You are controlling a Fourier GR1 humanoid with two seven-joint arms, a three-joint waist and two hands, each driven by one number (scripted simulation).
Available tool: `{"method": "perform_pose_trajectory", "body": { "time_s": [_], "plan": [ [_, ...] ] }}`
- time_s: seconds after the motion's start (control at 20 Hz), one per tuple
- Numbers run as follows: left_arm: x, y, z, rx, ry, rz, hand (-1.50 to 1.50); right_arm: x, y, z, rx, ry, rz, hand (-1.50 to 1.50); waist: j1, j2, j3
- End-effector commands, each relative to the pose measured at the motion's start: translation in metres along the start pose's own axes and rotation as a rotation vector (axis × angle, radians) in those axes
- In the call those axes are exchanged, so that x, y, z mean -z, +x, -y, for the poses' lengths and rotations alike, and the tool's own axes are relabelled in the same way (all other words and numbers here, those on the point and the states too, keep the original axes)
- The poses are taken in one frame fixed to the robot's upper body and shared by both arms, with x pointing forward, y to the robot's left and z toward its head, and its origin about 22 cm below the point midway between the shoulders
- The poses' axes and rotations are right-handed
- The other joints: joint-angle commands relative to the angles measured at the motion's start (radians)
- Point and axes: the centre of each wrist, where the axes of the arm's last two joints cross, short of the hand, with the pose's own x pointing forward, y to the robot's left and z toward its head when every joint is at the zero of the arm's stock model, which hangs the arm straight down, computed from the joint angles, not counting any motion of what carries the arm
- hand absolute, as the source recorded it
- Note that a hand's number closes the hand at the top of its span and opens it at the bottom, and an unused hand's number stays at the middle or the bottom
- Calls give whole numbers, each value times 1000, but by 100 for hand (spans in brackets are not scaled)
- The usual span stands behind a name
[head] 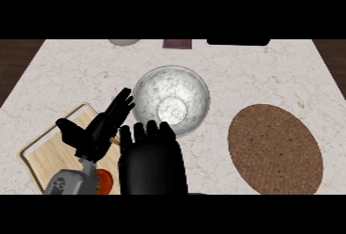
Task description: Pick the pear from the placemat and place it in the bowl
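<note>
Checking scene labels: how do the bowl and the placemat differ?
The bowl is pale, marbled and glossy; the placemat is brown, matte and woven-looking. The bowl is a deep container with raised walls; the placemat lies flat. The bowl sits mid-counter beside the robot hands; the placemat lies to its right, apart from it. Both look rounded from above, and no pear shows on either.

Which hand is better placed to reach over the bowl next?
Right. The right hand sits at the bowl's near rim; the left hand is open over the cutting board. No pear shows.
</note>
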Motion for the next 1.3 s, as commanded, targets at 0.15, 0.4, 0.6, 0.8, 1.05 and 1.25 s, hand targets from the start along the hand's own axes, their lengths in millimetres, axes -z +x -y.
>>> {"method": "perform_pose_trajectory", "body": {
  "time_s": [0.15,0.4,0.6,0.8,1.05,1.25],
  "plan": [
    [5,1,9,3,-4,-5,0,44,9,11,-11,-34,-267,150,-1,10,2],
    [0,-8,9,12,6,10,0,71,8,22,60,-49,-294,150,-7,12,2],
    [3,5,14,2,9,29,0,110,-11,-4,42,-93,-306,150,-4,18,3],
    [5,7,-3,14,14,41,0,135,-35,-28,-3,-82,-290,150,-13,19,3],
    [-10,2,0,10,-6,32,0,173,-69,-57,-95,-55,-327,150,0,22,3],
    [6,10,8,19,-11,28,0,192,-96,-70,-154,140,-460,150,6,27,3]
  ]
}}
